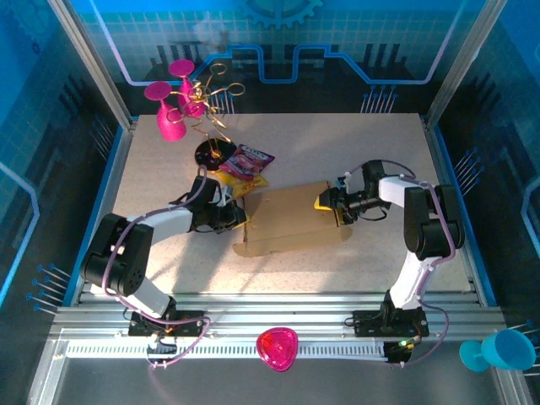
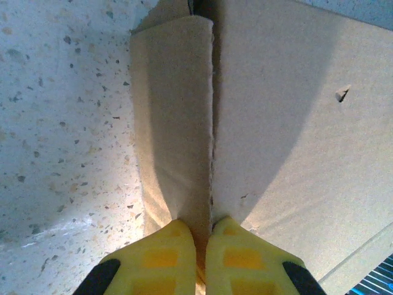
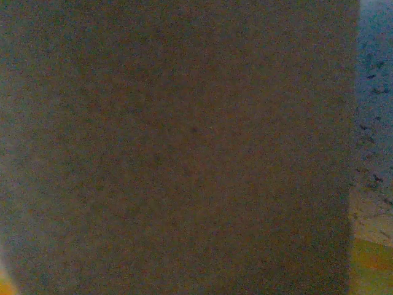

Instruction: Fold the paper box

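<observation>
The paper box [image 1: 291, 219], plain brown cardboard, lies partly folded in the middle of the table. My left gripper [image 1: 239, 215] is at its left end. In the left wrist view the yellow fingertips [image 2: 175, 246] are pinched together on the cardboard edge where a narrow flap [image 2: 175, 110] meets the wide panel [image 2: 288, 123]. My right gripper [image 1: 331, 205] is at the box's right end. In the right wrist view dark cardboard [image 3: 184, 147] presses close to the camera. A yellow finger [image 3: 371, 270] shows in the lower right corner and a sliver of another at the lower left, so the jaws stand wide apart.
A purple and a yellow snack packet [image 1: 245, 164] lie just behind the box's left corner. Pink goblets [image 1: 169, 114] and a gold wire stand [image 1: 211, 93] are at the back left. A pink dish [image 1: 277, 348] sits on the front rail, and a teal cup [image 1: 498, 350] at the front right.
</observation>
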